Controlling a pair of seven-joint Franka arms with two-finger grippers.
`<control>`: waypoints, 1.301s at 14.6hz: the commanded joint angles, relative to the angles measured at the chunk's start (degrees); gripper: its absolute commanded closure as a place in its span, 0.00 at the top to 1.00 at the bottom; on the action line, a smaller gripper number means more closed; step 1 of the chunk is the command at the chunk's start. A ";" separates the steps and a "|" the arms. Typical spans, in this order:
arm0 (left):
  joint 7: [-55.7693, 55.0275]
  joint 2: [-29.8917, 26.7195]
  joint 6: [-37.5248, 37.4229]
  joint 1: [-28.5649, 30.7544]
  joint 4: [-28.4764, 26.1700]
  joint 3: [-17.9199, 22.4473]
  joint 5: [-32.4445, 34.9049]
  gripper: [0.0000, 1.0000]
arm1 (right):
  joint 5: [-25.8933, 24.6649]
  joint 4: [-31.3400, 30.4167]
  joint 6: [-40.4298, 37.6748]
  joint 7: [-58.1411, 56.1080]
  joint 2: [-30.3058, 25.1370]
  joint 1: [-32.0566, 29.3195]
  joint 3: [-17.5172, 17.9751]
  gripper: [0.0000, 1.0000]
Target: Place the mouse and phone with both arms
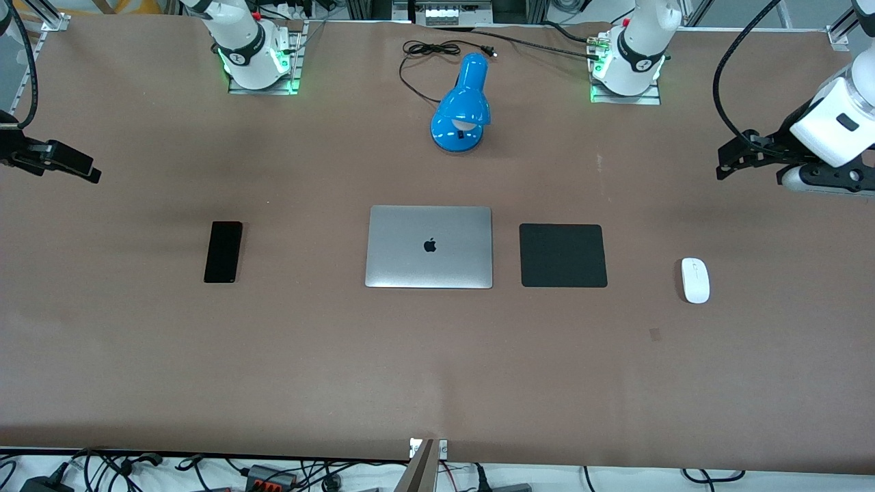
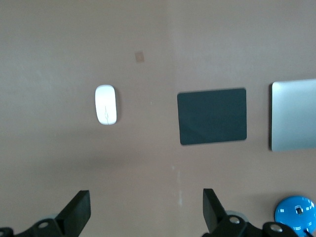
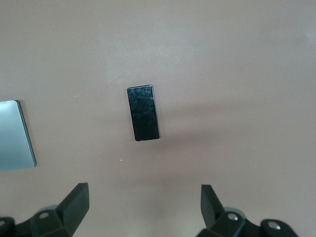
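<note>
Both pairs of fingers are spread wide and hold nothing. The left gripper (image 2: 145, 215) hangs high over the table's left-arm end, the right gripper (image 3: 143, 212) over the other end. To pick well, each should descend straight, jaws across the narrow width: the mouse (image 1: 695, 280) lies beside the mouse pad (image 1: 562, 255), the phone (image 1: 223, 251) toward the right arm's end.

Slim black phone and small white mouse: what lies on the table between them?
In the front view, a closed silver laptop and a square black mouse pad lie between the phone and the mouse.

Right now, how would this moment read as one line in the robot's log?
left gripper open, up over bare table | right gripper open, up | mouse untouched | phone untouched
</note>
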 commanded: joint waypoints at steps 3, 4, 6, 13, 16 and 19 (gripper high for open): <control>-0.13 1.33 -6.51 0.84 0.79 0.31 -0.53 1.00 | 0.29 2.95 -1.09 -0.13 8.67 0.05 0.00 1.00; -0.22 1.86 -6.51 1.80 0.79 0.23 -0.53 1.00 | 0.12 2.69 0.04 -0.05 9.38 0.22 0.00 1.00; -0.22 5.79 -6.51 2.86 0.79 0.22 -0.54 1.00 | 0.03 2.77 2.76 0.13 13.32 1.36 0.00 1.00; 0.22 16.79 3.30 6.20 2.47 0.31 0.78 1.00 | -5.05 -12.49 27.97 0.92 23.98 6.28 -0.18 1.00; 0.13 22.23 11.74 7.08 1.24 0.31 5.60 1.00 | -5.51 -18.21 34.83 2.49 25.12 6.64 -0.09 1.00; 4.16 23.57 23.24 9.46 -5.33 -0.21 5.88 1.00 | -6.12 -22.53 40.39 3.30 24.86 7.16 -0.18 1.00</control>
